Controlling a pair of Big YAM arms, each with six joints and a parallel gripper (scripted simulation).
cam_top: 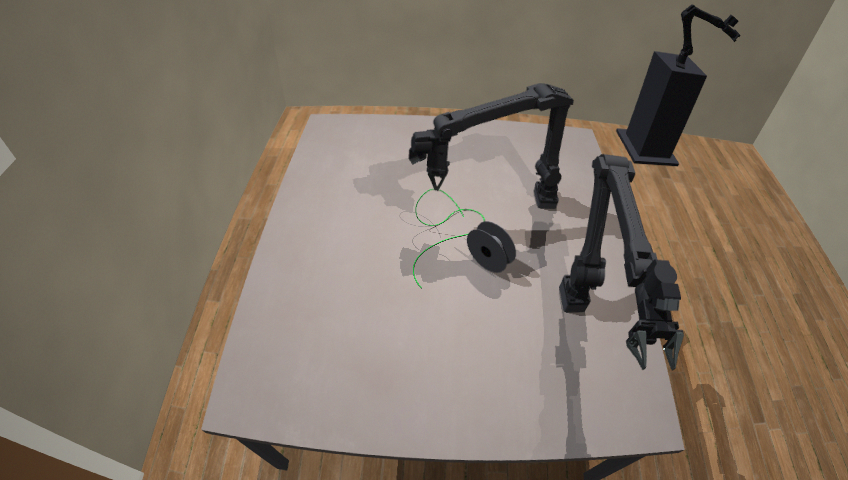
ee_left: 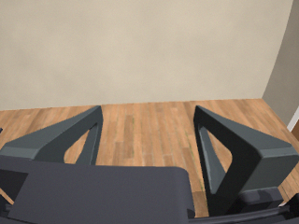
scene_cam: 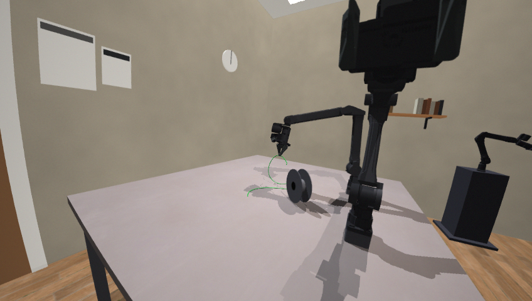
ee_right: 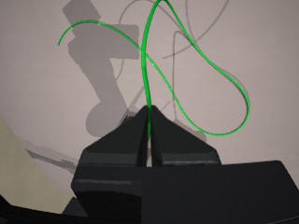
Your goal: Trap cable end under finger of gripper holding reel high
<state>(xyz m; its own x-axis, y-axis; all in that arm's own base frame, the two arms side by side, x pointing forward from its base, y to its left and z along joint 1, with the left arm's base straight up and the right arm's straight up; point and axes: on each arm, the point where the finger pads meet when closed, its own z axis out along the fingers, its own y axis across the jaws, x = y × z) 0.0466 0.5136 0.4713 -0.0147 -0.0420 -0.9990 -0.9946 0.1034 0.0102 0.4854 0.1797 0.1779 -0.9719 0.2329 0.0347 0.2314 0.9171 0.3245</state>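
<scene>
Right gripper is shut on cable near one end; keep the pinch firm, lay it by reel without tugging. Reel stands on its rims below the tips, toward the bases, axle roughly level, one flange facing the left arm's side. Left gripper, well off, part-open, nothing held.
</scene>
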